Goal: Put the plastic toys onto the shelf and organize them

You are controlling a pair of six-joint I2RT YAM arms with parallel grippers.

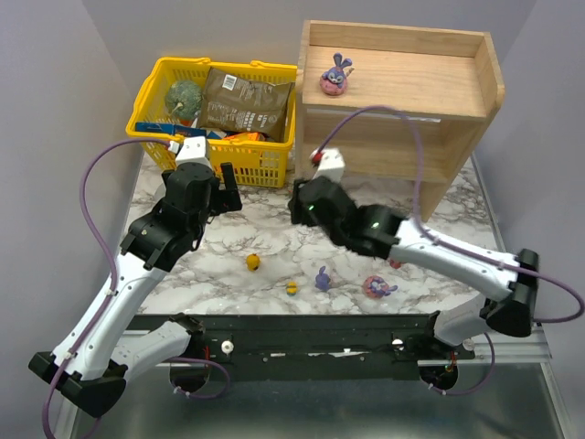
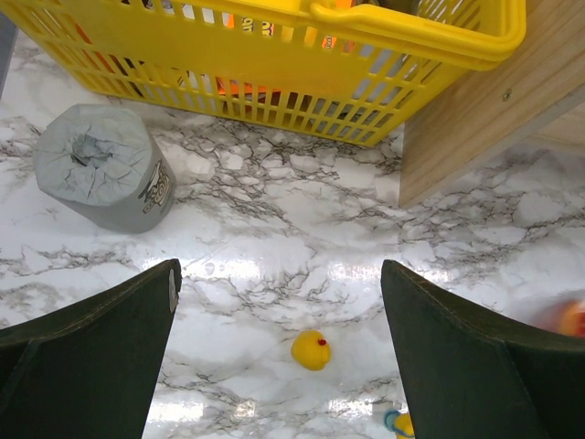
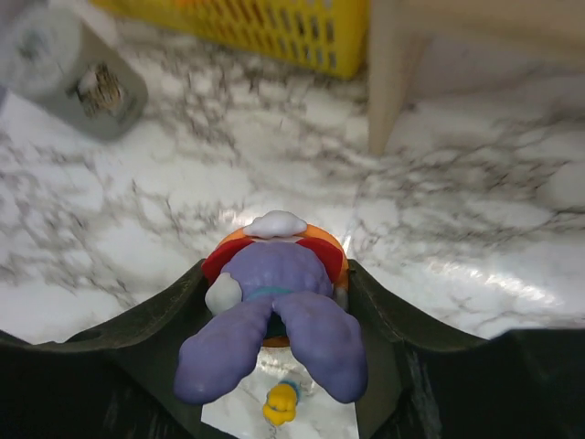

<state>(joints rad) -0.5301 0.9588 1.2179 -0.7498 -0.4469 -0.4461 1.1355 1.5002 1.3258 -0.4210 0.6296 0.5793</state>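
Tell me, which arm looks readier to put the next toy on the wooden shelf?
Right, I'd say. The right gripper is closed on a purple bunny, close to the shelf. The left gripper is open and empty above a yellow toy on the table, nearer the basket.

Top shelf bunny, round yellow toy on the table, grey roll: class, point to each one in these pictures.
Bunny (image 1: 335, 80), top view, on its body above the pink base.
Round yellow toy (image 2: 312, 350), left wrist view, middle of its body.
Grey roll (image 2: 90, 154), left wrist view, its crumpled end face.
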